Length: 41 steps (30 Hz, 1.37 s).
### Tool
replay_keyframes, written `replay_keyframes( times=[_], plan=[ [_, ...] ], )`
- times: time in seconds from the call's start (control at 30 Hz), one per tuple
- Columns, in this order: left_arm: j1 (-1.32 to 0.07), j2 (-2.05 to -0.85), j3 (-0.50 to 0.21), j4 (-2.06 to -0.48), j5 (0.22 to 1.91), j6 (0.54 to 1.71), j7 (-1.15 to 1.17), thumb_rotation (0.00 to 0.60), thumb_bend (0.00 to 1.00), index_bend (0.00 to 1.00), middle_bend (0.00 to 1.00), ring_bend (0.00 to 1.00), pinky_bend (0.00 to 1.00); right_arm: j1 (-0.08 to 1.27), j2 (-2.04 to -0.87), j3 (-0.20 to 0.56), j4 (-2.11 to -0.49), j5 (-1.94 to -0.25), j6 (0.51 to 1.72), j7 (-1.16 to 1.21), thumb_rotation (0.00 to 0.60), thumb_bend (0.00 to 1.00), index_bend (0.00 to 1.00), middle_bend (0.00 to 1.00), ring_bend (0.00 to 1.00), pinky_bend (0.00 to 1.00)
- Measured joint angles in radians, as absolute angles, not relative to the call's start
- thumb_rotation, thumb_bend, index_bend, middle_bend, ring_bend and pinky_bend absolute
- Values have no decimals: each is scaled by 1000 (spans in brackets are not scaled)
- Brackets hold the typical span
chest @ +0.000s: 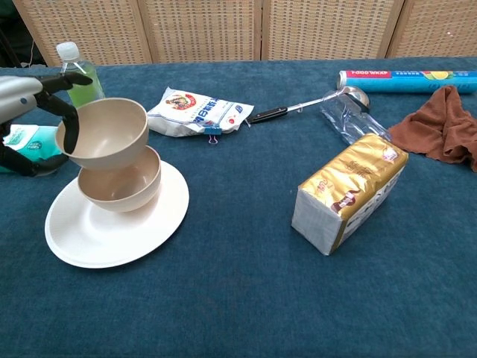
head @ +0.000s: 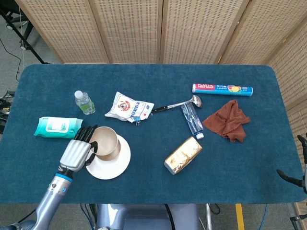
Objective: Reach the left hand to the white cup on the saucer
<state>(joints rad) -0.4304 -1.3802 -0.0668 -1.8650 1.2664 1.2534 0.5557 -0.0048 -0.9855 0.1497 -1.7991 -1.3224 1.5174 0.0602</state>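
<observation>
Left hand (chest: 33, 112) raised at table's left edge, fingers (chest: 65, 128) curled over rim of upper white cup (chest: 104, 133), gripping it. Cup tilted, lifted clear above second cup (chest: 123, 183), which sits on saucer (chest: 112, 231). Head view: left hand (head: 76, 152) just left of held cup (head: 104, 143), forearm running toward near table edge. Right hand (head: 295, 178) only partly visible at far right edge; open and empty.

You have two cups (chest: 104, 133) (chest: 123, 184), one saucer (chest: 112, 239), one bottle (chest: 78, 74), one wipes pack (head: 57, 127), one white bag (chest: 197, 110), one ladle (chest: 313, 102), one wrap box (chest: 406, 78), one cloth (chest: 440, 127), one gold pack (chest: 350, 190) and one clear tube (head: 191, 120).
</observation>
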Motion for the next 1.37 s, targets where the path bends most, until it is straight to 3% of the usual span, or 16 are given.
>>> replay_keyframes(
  times=[0.37, 0.63, 0.83, 0.9, 0.97, 1.07, 1.37],
  plan=[
    [-363, -1256, -28, -1869, 1323, 1300, 418, 600, 446, 736, 0, 0, 0, -4, -988, 146, -1801, -1327, 1516, 53, 600, 0, 42, 0, 0, 0],
    [-291, -1250, 44, -1690, 1360, 1300, 243, 600, 444, 736, 0, 0, 0, -4, -992, 142, -1804, -1333, 1518, 43, 600, 0, 43, 0, 0, 0],
    [-272, -1281, 48, -1590, 1349, 1269, 171, 600, 404, 736, 0, 0, 0, -4, -993, 140, -1805, -1334, 1516, 42, 600, 0, 43, 0, 0, 0],
    [-272, -1286, 45, -1581, 1341, 1255, 165, 600, 330, 702, 0, 0, 0, -4, -993, 140, -1806, -1333, 1513, 45, 600, 0, 43, 0, 0, 0],
    [-274, -1286, 42, -1574, 1329, 1235, 164, 600, 185, 559, 0, 0, 0, -3, -992, 140, -1805, -1332, 1513, 45, 600, 0, 43, 0, 0, 0],
    [-276, -1273, 40, -1582, 1319, 1215, 161, 600, 63, 417, 0, 0, 0, -3, -992, 140, -1805, -1332, 1512, 47, 600, 0, 42, 0, 0, 0],
    [-236, -1182, 40, -1671, 1372, 1297, 105, 600, 49, 355, 0, 0, 0, -3, -990, 139, -1808, -1333, 1511, 50, 600, 0, 42, 0, 0, 0]
  ],
)
